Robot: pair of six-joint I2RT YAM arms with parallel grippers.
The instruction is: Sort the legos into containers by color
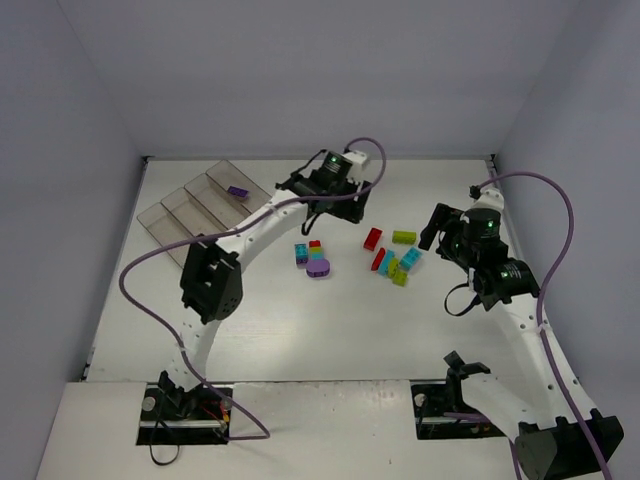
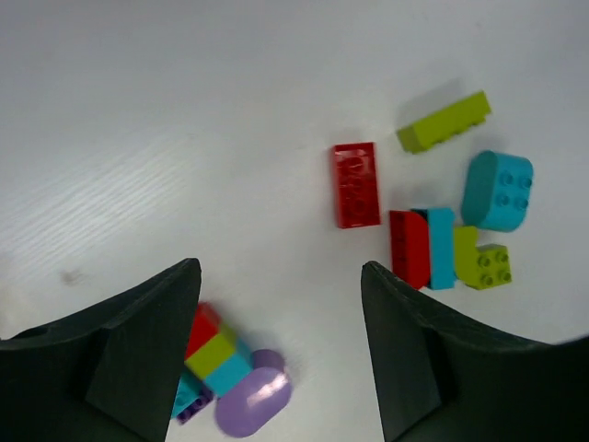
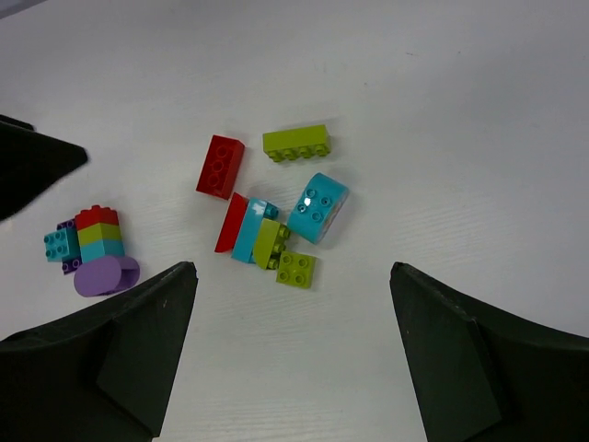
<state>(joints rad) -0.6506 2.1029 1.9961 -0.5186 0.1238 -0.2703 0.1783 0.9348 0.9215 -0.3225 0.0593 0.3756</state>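
On table [image 1: 270, 335], scattered legos [image 1: 408, 259]

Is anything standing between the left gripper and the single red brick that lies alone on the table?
Nothing visible does. The left gripper is open, and only bare table shows between it and the red brick. The nearest group of bricks lies beside that brick, off the path.

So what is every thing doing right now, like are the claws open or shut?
left claw: open, holding nothing
right claw: open, holding nothing
containers: upright, one purple brick in the end one
legos: unsorted on the table, some bunched together
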